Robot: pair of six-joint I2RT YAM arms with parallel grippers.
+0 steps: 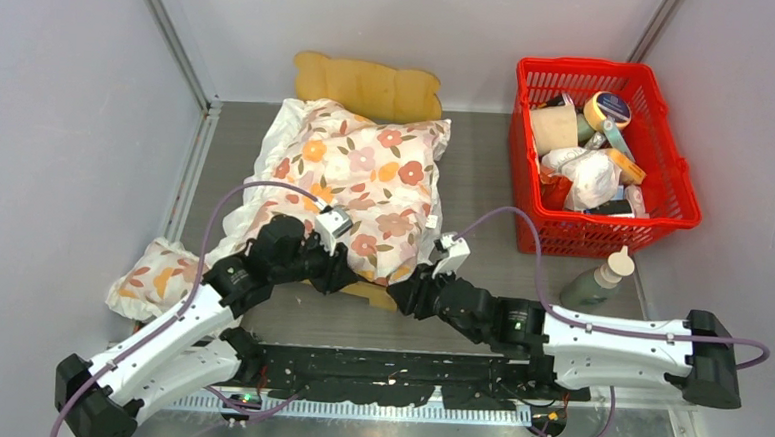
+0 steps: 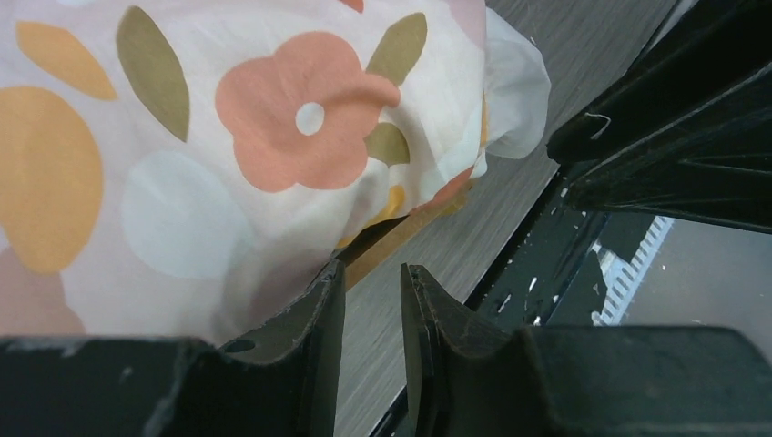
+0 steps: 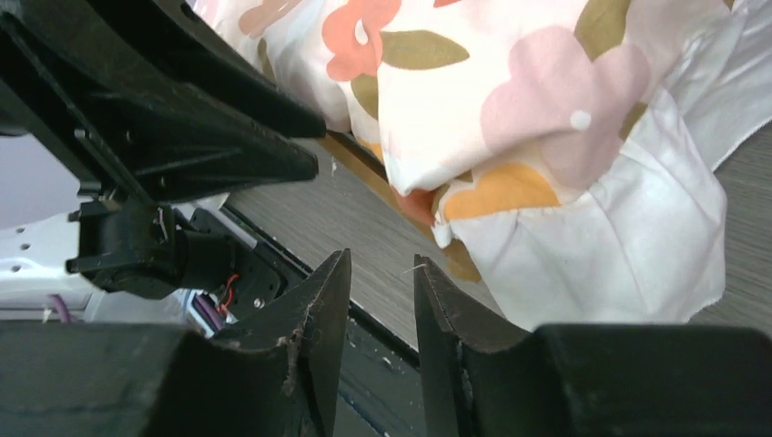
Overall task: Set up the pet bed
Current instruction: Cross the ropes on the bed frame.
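Observation:
The pet bed shows its light-wood scalloped headboard (image 1: 370,85) at the back and a strip of its foot rail (image 1: 375,293). A white floral cushion (image 1: 355,182) lies over the bed and hides its grey surface. My left gripper (image 1: 345,276) is at the cushion's near edge, jaws narrowly open and empty (image 2: 373,273). The cushion (image 2: 228,137) and the wooden rail (image 2: 401,238) are just beyond its fingertips. My right gripper (image 1: 407,295) is at the bed's near right corner, narrowly open and empty (image 3: 382,264), just short of the cushion's frilled corner (image 3: 583,228) and the rail (image 3: 364,166).
A small floral pillow (image 1: 155,276) lies on the table at the left by the wall. A red plastic basket (image 1: 658,143) full of items stands at the back right. A green bottle with a white nozzle (image 1: 601,280) stands in front of it. The two grippers are close together.

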